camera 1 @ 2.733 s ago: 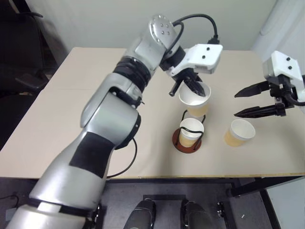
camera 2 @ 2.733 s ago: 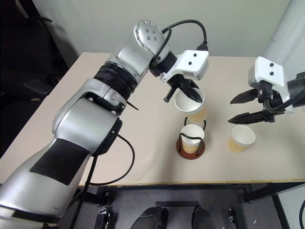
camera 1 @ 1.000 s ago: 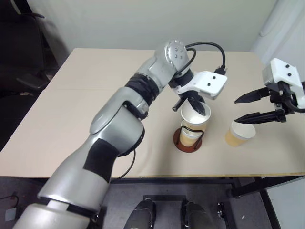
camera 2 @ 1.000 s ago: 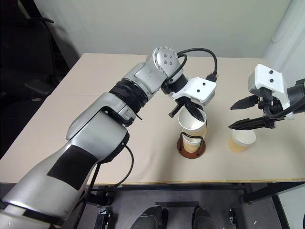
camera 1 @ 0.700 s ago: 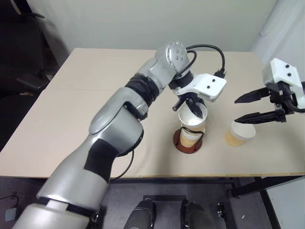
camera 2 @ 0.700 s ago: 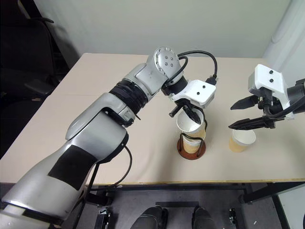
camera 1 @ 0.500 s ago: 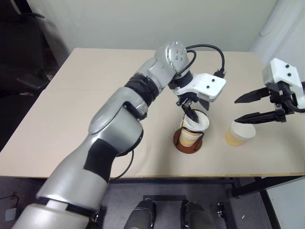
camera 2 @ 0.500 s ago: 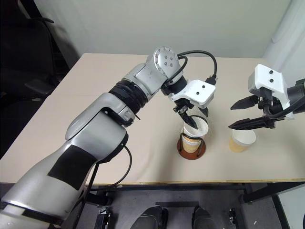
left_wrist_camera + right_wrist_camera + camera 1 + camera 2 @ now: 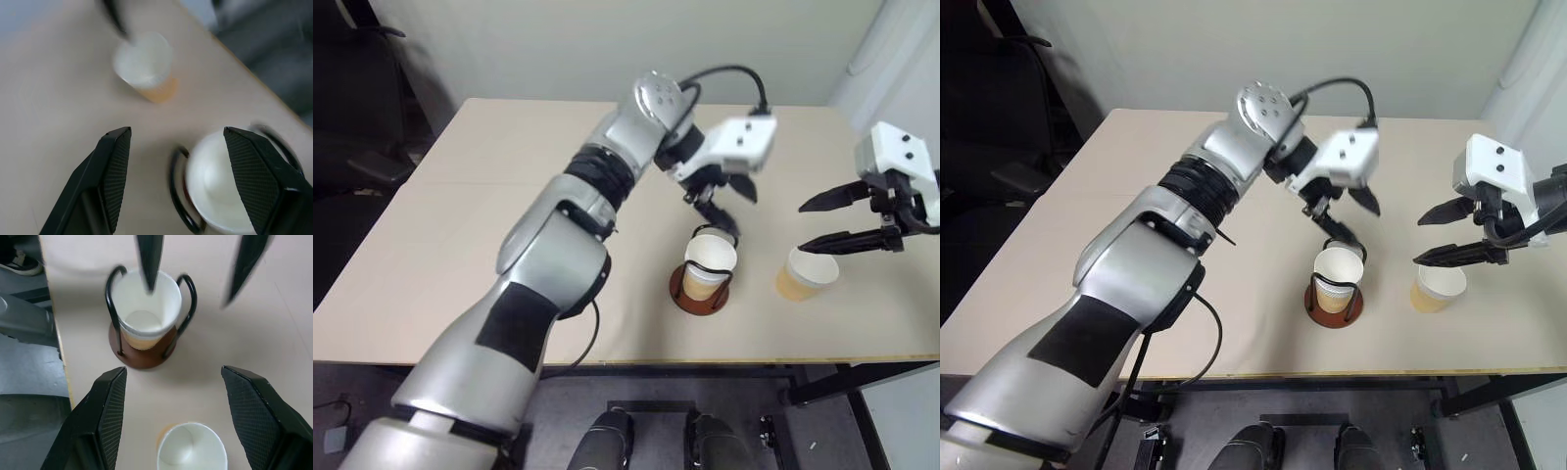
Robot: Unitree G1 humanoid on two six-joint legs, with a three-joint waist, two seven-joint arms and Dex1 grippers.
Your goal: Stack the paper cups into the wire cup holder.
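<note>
left gripper (image 9: 729, 208): jaws spread, nothing held, lifted clear above holder (image 9: 696, 290) | change: second cup (image 9: 709, 258) released, now nested in holder | remaining: third cup (image 9: 805, 274) on table below open right gripper (image 9: 815, 222)

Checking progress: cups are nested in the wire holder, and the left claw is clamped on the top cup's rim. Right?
Not quite. The left claw is open above the nested cups in the wire holder, gripping nothing; the left eye view shows it.
</note>
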